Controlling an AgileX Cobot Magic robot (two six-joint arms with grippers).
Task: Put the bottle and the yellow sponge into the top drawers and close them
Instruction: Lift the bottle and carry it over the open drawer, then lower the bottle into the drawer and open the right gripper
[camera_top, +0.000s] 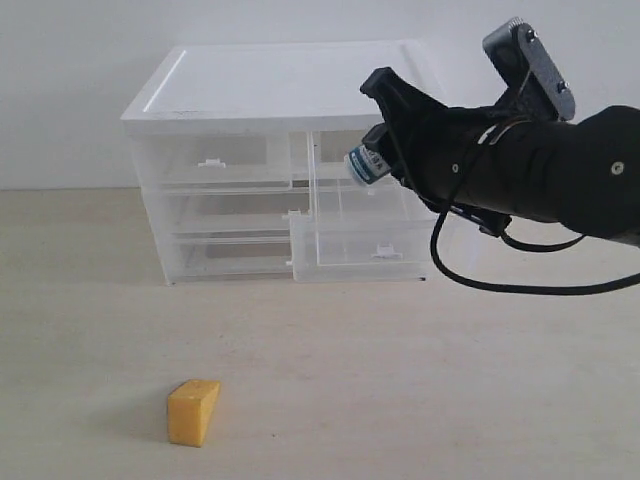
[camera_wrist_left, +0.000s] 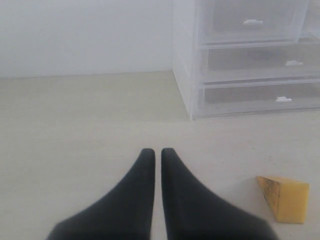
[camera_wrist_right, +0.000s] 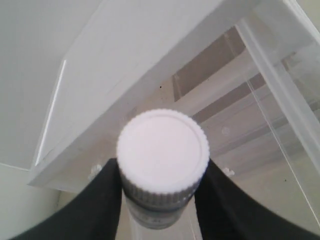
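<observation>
a pale wooden worktop (camera_top: 400, 380) carries everything, and at its back stands a clear plastic cabinet (camera_top: 290, 85) with a flat white top. of the top drawers, the left one (camera_top: 220, 165) sits pushed in with its small white handle tab showing, while the right one (camera_top: 360, 240) is pulled well out toward the front, its clear walls hiding part of the full-width drawers (camera_top: 230, 255) below, which sit shut. the right arm reaches in from the right side of the exterior view, and the right gripper (camera_wrist_right: 162, 172) pinches the bottle (camera_top: 366, 163) between its black fingers (camera_wrist_right: 100, 200). the bottle hangs in the air over the pulled-out right drawer, just below the cabinet's white top, with its ribbed white cap (camera_wrist_right: 163, 150) turned toward the wrist camera; it touches neither the drawer nor the cabinet. the yellow sponge (camera_top: 193, 411) lies on the bare worktop at the front left, well apart from the cabinet. the left gripper (camera_wrist_left: 156, 152) hovers over the worktop near the sponge without touching it, its two dark fingers pressed almost together with only a thin slit between them and nothing held.
</observation>
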